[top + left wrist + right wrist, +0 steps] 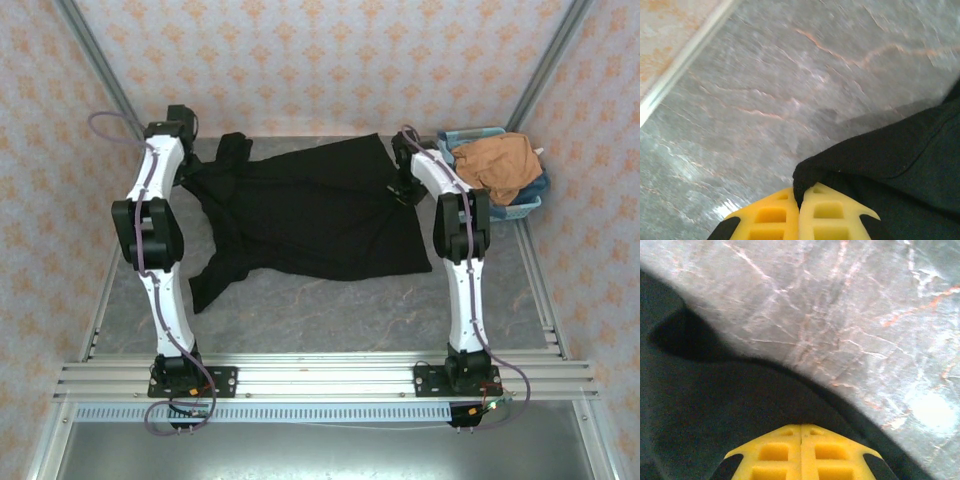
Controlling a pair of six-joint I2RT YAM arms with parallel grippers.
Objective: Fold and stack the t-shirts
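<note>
- The black tee [310, 215] is spread out mostly flat in the middle of the table [330, 310]. It's a bit rumpled, and one sleeve trails toward the lower left of the top view.
- Left gripper [799, 196]: the yellow fingers are squeezed together with a little fold of the black tee's edge pinched right between the tips. In its wrist view that's bottom centre, with cloth running off to the lower right and bare marbled table above.
- Right gripper [801, 429]: fingers pressed tight too, tips sitting on the tee's curved edge at the bottom of its wrist view. Can't tell if any cloth is actually caught in there.
- From the top, the left arm reaches the tee's upper left corner and the right arm its upper right edge.
- The orange tee [497, 163] is bunched up in the blue basket [525, 208] at the upper right of the frame, just beside the right arm.
</note>
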